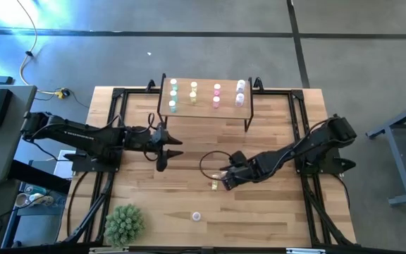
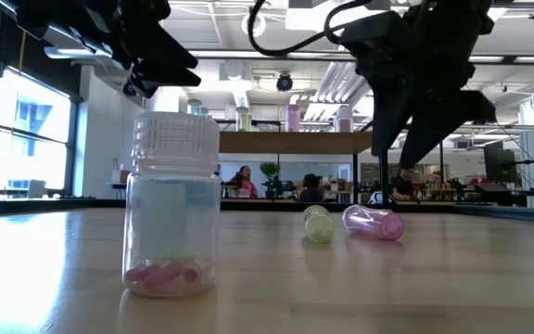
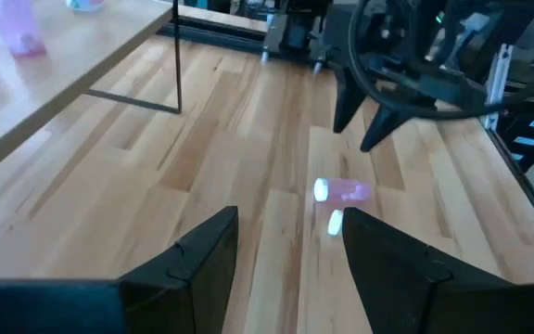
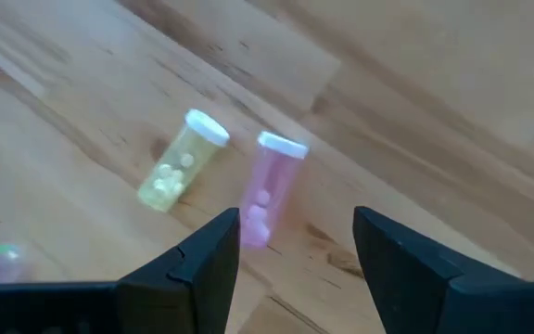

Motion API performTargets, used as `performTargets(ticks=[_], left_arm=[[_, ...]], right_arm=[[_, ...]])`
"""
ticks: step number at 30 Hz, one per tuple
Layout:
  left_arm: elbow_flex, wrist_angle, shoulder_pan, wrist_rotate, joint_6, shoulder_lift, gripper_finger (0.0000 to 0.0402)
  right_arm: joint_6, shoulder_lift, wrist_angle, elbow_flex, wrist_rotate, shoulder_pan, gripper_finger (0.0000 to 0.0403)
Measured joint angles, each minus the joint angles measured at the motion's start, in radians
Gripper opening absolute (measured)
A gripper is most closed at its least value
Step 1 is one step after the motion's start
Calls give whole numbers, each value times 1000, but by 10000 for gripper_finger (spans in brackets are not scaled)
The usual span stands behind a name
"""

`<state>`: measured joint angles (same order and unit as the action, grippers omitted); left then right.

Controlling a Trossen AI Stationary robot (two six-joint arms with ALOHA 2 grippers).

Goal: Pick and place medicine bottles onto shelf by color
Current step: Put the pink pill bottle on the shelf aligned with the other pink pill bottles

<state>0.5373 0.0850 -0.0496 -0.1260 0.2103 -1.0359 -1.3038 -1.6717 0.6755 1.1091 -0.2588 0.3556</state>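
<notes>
Two small medicine bottles lie on their sides mid-table: a pink one (image 4: 269,188) and a yellow one (image 4: 182,160) beside it. My right gripper (image 4: 297,218) hangs open just above them, pointing steeply down, the pink bottle (image 2: 374,223) below its fingers. My left gripper (image 1: 177,147) waits open left of centre, aimed toward the pair. A clear bottle (image 2: 171,204) with pink pills stands upright near the front edge. The shelf (image 1: 206,106) at the far side carries green, yellow, pink and pale bottles standing in columns.
A spiky green plant ball (image 1: 124,224) sits at the front left corner. The shelf's thin black legs (image 3: 177,65) stand on the far half of the table. Black frame rails (image 1: 108,141) run along both sides. Bare wood lies between the lying bottles and the shelf.
</notes>
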Motion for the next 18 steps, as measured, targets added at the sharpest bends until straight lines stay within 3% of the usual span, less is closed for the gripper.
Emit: performTargets(ticks=[18], left_arm=[[0,48,27,-1,0,-42,186]], right_arm=[[-24,-194,-162,0,63,7,201]])
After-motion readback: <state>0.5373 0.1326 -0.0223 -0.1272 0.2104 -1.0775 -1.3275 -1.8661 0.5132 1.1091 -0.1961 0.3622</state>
